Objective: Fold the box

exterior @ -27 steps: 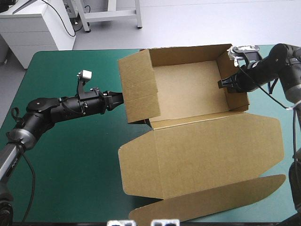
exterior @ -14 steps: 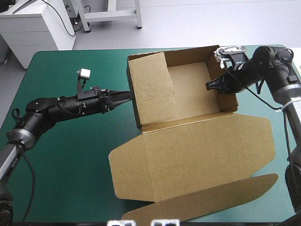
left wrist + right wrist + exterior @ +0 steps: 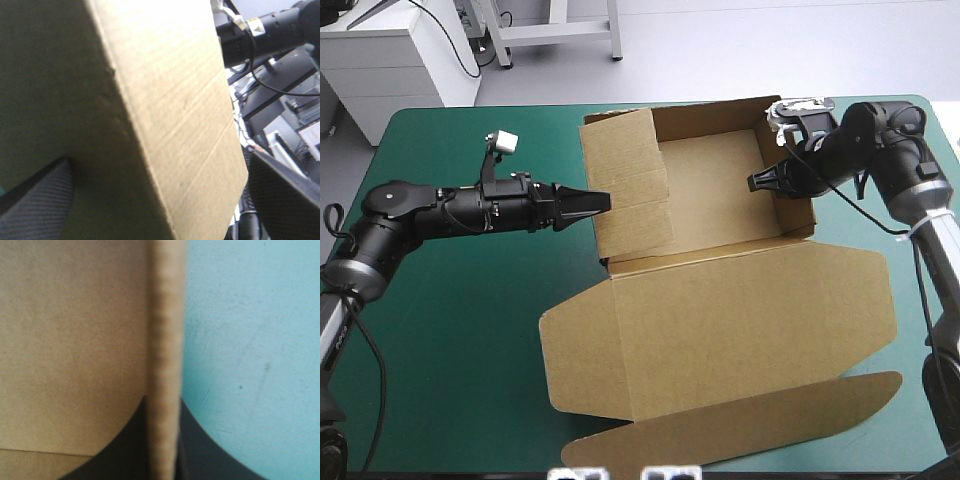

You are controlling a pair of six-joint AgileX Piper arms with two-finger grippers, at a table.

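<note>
1. While the brown box [image 3: 720, 200] stood as an open tray on the teal-green desk [image 3: 450, 320], its walls were raised and its lid [image 3: 740, 320] lay flat on the near side of the tray.
2. Reaching in level from the box's left, the left gripper [image 3: 592, 200] met the creased left wall [image 3: 625, 190]. Its jaws were wide apart. The left wrist camera showed the board [image 3: 165, 100] filling the space ahead, with one of the black fingers [image 3: 35, 205] on either side of it.
3. At the box's opposite end, the right gripper [image 3: 760, 182] came over the right wall [image 3: 790, 170] and pointed into the tray. Its jaws were all but closed and pinched that wall. The right wrist camera showed the wall's top edge [image 3: 165, 340] running straight out from between the black fingers [image 3: 125, 450]. Brown board lay to one side of that edge and the teal-green cover [image 3: 250, 340] to the other.
4. Beyond the lid, on the side farthest from the tray, a long curved flap [image 3: 740, 430] lay flat on the desk. A short flap [image 3: 575, 360] jutted from the lid's left end.
</note>
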